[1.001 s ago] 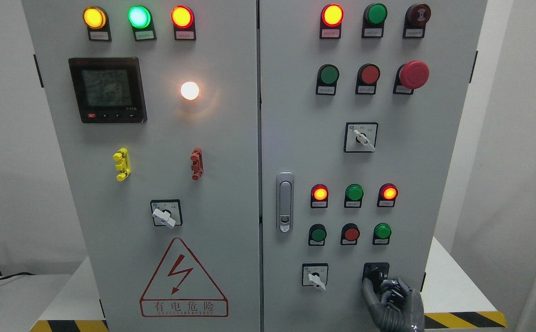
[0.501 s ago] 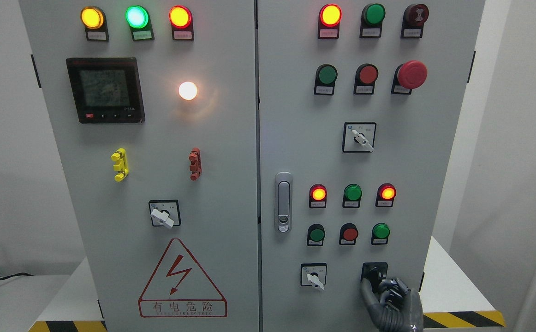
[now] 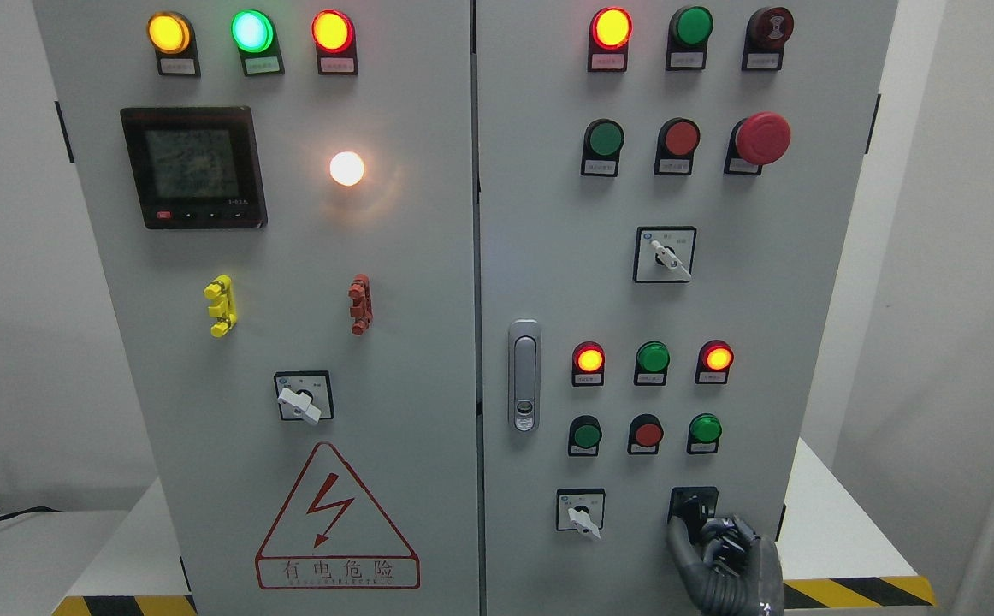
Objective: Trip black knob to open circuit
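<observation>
The black knob (image 3: 692,506) sits in a black square plate at the lower right of the right cabinet door. My right hand (image 3: 711,547) comes up from the bottom edge, dark grey, with its fingers (image 3: 678,543) curled around the knob from below. Most of the knob is hidden by the fingers. A white selector switch (image 3: 581,512) is to the left of it. My left arm is out of view.
The grey cabinet (image 3: 428,282) carries lit lamps, push buttons, a red mushroom stop button (image 3: 762,138), a door handle (image 3: 524,375), a meter screen (image 3: 193,167) and a warning triangle (image 3: 336,518). White table surface with yellow-black tape (image 3: 860,590) lies to the right.
The view has shifted slightly, so the panel sits a few pixels further left. My right hand stays on the black knob with almost no movement.
</observation>
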Controlling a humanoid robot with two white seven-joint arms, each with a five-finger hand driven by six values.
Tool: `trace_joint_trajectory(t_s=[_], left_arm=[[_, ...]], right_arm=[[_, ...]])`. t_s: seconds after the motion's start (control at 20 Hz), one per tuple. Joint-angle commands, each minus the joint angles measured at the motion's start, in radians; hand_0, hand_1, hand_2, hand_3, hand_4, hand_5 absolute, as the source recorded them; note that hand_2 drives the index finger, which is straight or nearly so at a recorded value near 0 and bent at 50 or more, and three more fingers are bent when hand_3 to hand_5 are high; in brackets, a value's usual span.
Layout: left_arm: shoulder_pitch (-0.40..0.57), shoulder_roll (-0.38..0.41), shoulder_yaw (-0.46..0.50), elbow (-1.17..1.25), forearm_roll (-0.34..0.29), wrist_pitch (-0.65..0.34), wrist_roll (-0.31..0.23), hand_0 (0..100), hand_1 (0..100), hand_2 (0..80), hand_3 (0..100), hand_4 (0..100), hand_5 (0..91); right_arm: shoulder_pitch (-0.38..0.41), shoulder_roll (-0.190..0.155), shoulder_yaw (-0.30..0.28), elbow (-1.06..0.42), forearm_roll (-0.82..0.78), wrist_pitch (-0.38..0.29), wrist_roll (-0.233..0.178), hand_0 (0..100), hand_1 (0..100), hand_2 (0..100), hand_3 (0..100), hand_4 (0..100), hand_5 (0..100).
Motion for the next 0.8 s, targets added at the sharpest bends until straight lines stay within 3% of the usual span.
trace_joint_trajectory(t_s=[0.0, 0.75], left_arm=[[0.0, 0.0, 0.0, 0.0, -0.031, 0.0, 0.0, 12, 39, 0.0, 0, 0, 0.0], [0.0, 0.0, 0.0, 0.0, -0.031, 0.0, 0.0, 12, 39, 0.0, 0, 0, 0.0]], right_arm=[[0.0, -0.001, 0.004, 0.003, 0.002, -0.003, 0.046, 45, 88, 62, 99, 93, 99], [0.0, -0.006, 0.002, 0.004, 0.006, -0.006, 0.046, 48, 88, 56, 94, 91, 99]])
